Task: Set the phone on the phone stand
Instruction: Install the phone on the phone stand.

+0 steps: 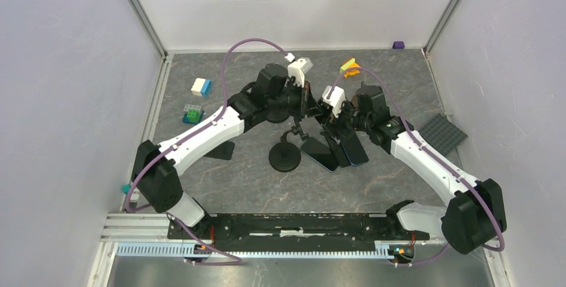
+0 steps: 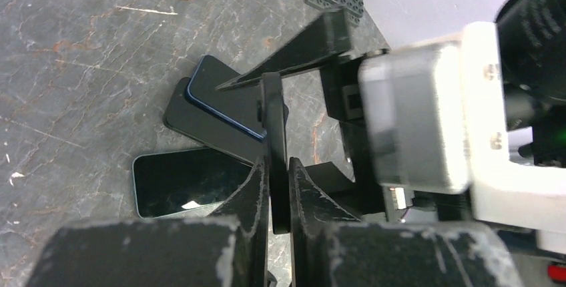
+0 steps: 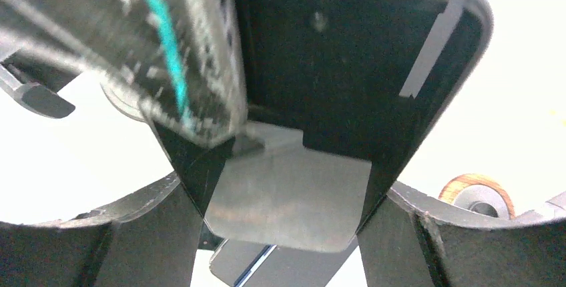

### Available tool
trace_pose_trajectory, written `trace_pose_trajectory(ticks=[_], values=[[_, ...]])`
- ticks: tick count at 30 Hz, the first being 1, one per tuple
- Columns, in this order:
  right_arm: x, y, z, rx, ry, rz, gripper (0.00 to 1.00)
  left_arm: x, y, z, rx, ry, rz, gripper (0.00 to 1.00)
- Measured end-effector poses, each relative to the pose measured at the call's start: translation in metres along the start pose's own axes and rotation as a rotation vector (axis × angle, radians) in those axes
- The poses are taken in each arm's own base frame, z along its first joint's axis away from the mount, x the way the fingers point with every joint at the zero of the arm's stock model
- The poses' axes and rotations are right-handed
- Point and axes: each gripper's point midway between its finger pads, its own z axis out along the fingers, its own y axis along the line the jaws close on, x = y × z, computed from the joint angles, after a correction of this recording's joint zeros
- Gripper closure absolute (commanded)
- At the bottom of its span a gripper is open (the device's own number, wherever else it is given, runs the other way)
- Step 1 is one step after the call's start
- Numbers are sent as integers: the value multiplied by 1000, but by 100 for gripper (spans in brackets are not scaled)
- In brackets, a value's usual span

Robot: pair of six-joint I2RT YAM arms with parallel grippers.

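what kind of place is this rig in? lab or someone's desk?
Probably a lab test cell: blank white walls on aluminium posts, left arm and right arm bolted to a base rail, toy bricks scattered on the grey tabletop.

The phone stand (image 1: 285, 157) is black. Its round base sits flat on the table near the middle, with a thin stem rising from it. The phone (image 3: 347, 67), dark with rounded corners, is held tilted above the table, just right of the stem's top.

left hand (image 2: 279, 175), right hand (image 3: 287, 193) and held phone (image 3: 347, 67) crowd phone stand (image 1: 285, 158), front table (image 1: 267, 192) open
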Motion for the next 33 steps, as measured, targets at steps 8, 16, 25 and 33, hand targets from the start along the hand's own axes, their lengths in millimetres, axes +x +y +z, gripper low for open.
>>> trace_pose_trajectory(ticks=[8, 16, 25, 33], values=[[-3, -4, -6, 38, -11, 2, 74, -3, 13, -1, 32, -20, -74, 98], [-3, -6, -6, 46, -14, 2, 40, -3, 13, -2, 70, -26, -95, 98], [-3, -7, -7, 54, -11, -4, 17, -3, 13, -1, 74, -31, -95, 98], [-26, -4, -11, 37, -85, -47, 5, 8, 21, -1, 39, 6, -120, 98]])
